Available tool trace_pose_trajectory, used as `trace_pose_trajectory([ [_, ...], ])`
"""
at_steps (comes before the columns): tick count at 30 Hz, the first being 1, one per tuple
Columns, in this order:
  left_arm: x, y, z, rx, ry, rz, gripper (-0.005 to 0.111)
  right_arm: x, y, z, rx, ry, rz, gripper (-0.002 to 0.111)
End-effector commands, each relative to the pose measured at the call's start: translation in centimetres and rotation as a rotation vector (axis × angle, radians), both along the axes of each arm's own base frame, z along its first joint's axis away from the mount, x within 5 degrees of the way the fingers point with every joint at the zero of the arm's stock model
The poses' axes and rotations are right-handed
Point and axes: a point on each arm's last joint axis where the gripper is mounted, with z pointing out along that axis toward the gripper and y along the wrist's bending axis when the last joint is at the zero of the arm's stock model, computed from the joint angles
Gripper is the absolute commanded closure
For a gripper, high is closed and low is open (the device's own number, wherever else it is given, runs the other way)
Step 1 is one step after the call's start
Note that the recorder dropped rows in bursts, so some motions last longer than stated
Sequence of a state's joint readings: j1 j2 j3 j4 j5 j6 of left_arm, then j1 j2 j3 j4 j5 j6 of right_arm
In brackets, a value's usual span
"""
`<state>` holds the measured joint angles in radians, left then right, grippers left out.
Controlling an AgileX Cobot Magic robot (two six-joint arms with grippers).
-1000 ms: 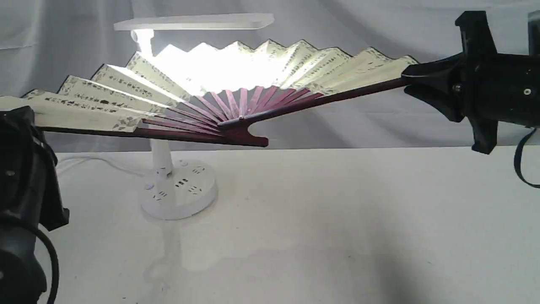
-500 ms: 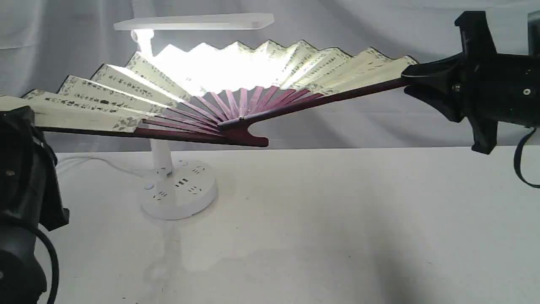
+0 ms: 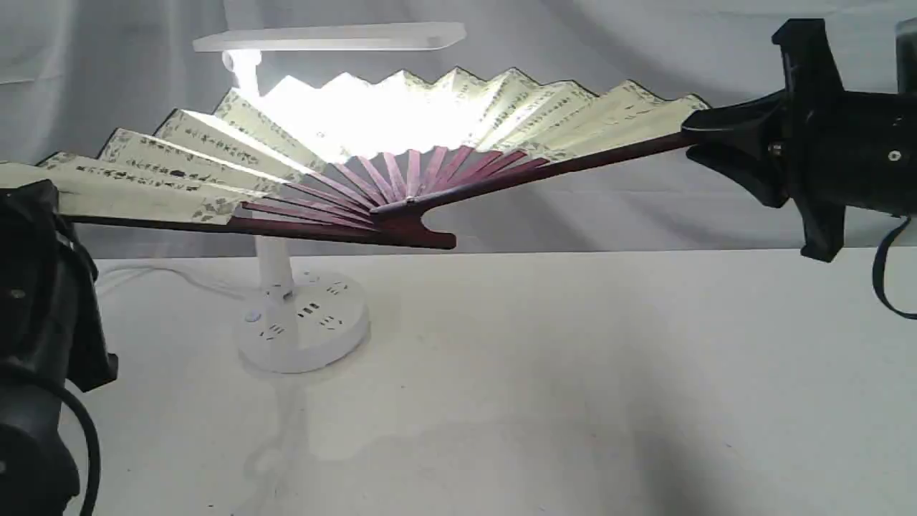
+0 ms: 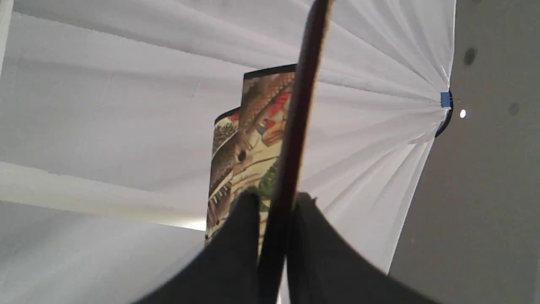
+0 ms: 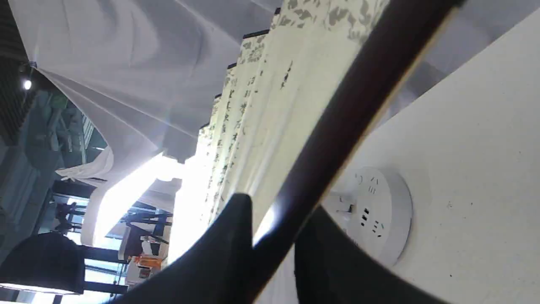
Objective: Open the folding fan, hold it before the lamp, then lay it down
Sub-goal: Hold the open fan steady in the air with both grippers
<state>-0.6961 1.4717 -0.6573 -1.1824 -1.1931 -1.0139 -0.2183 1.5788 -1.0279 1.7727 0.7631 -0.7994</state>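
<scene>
The white worktop (image 3: 573, 373) looks as it did a second ago. Above it, clear of the surface, the folding fan (image 3: 215, 143) is spread wide in front of the lamp (image 3: 301, 322). It crosses the lamp's stem beneath the flat head, and the middle pleats glow white. Its position matches both earlier frames, with no shift in spread, tilt or height. The lamp's base sits where it was. The right tool (image 5: 274, 211) is clamped narrow on the fan's right guard, and the left tool (image 4: 276, 198) is pinched on the left guard. Neither has moved.
</scene>
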Motion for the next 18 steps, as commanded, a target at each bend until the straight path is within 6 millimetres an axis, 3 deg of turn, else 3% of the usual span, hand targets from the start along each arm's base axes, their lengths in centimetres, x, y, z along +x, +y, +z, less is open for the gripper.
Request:
trace_pose_trajectory([
  [1,-0.11,0.14,1.01,-0.052,-0.065,0.009,0.107,-0.03,0.17,-0.16,-0.083,-0.017,0.007,0.108],
  [18,-0.11,0.14,1.01,-0.052,-0.065,0.009,0.107,0.0,0.11,-0.19,-0.086,-0.015,0.001,0.108],
])
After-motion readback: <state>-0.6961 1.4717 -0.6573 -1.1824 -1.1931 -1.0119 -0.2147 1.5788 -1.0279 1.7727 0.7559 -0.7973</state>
